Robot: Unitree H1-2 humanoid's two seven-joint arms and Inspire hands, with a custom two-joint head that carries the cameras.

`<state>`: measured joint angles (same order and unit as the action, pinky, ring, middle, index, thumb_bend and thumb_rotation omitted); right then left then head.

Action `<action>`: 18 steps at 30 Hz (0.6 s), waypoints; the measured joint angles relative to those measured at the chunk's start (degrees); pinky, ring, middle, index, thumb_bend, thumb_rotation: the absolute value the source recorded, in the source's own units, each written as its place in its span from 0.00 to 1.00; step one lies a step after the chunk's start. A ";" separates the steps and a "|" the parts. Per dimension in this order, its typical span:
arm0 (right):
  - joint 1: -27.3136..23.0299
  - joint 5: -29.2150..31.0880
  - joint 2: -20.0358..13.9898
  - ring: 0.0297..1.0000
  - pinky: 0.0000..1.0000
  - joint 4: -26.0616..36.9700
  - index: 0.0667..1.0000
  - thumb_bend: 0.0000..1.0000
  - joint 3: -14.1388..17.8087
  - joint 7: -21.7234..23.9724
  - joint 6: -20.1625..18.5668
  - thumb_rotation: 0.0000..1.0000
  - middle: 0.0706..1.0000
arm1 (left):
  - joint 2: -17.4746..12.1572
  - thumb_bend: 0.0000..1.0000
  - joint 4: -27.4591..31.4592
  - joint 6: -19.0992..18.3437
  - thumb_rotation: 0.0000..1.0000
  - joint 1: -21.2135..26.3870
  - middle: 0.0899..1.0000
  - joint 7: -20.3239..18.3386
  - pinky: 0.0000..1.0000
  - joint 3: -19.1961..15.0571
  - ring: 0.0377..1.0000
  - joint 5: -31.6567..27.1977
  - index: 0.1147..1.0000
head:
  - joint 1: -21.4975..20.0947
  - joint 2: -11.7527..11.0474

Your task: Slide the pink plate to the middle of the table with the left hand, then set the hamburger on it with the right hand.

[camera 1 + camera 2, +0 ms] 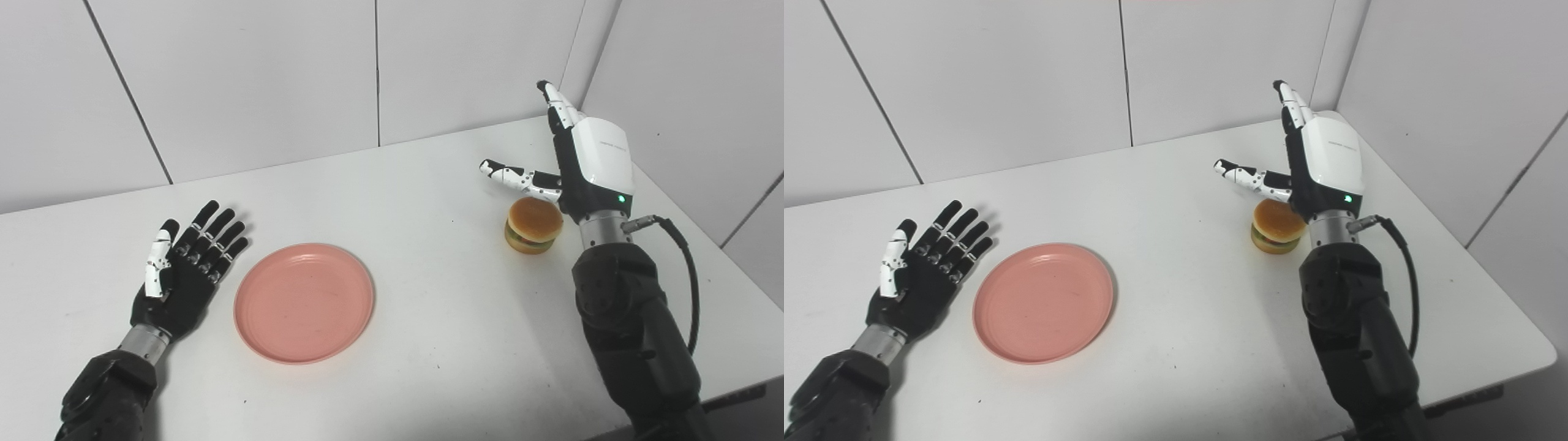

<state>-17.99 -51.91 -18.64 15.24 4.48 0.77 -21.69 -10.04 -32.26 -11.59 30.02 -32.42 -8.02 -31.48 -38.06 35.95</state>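
Note:
The pink plate [304, 302] lies flat on the white table [429, 306], left of the middle. My left hand [184, 269] rests palm up just left of the plate, open, fingers spread, holding nothing. The hamburger [533, 225] stands on the table at the right. My right hand [582, 159] is raised just behind and right of the hamburger, open, fingers pointing up and thumb stretched left above the bun. It holds nothing. The same scene shows in the right eye view: plate [1044, 302], hamburger [1275, 226].
White wall panels stand close behind the table and along its right side. The table's right edge and front right corner [1543, 355] lie near my right arm. A black cable loops beside the right forearm [689, 275].

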 measured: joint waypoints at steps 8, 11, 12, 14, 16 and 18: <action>0.61 -0.11 -1.25 0.86 0.72 -4.68 0.96 0.95 0.03 -0.83 -0.45 0.72 0.92 | -0.44 0.36 0.03 -0.01 1.00 -0.01 0.92 0.05 0.95 0.05 0.92 0.00 0.92 | -0.44 0.53; 1.00 0.64 -1.55 0.88 0.75 -6.55 0.97 0.95 0.07 -1.03 -0.45 0.72 0.92 | -0.72 0.36 0.04 -0.08 1.00 -0.02 0.92 0.11 0.95 0.03 0.92 0.00 0.91 | -0.62 0.70; 1.10 0.93 -1.55 0.89 0.76 -7.05 0.97 0.96 0.07 -1.08 -0.46 0.72 0.93 | -0.74 0.36 0.04 -0.12 1.00 -0.01 0.92 0.14 0.95 0.03 0.92 0.00 0.91 | -0.62 0.70; 1.19 1.43 -1.54 0.90 0.77 -7.70 0.97 0.98 0.04 -1.13 -0.46 0.75 0.93 | -0.76 0.36 0.05 -0.14 1.00 -0.01 0.92 0.14 0.95 0.03 0.92 0.00 0.92 | -0.70 0.97; 1.19 1.60 -1.53 0.90 0.77 -8.25 0.97 0.99 0.00 -1.16 -0.57 0.75 0.94 | -0.79 0.36 0.09 -0.24 1.00 -0.01 0.92 0.17 0.95 0.03 0.92 0.00 0.92 | -0.70 1.05; 1.19 1.66 -1.51 0.90 0.76 -8.55 0.96 0.99 -0.19 -1.16 -0.98 0.75 0.94 | -0.81 0.36 0.13 -0.25 1.00 -0.01 0.92 0.27 0.95 0.04 0.92 0.00 0.91 | -0.70 1.05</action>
<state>-16.80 -50.25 -20.15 6.70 4.28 -0.39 -22.67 -10.85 -32.14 -11.84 30.01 -32.15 -7.98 -31.48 -38.76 37.00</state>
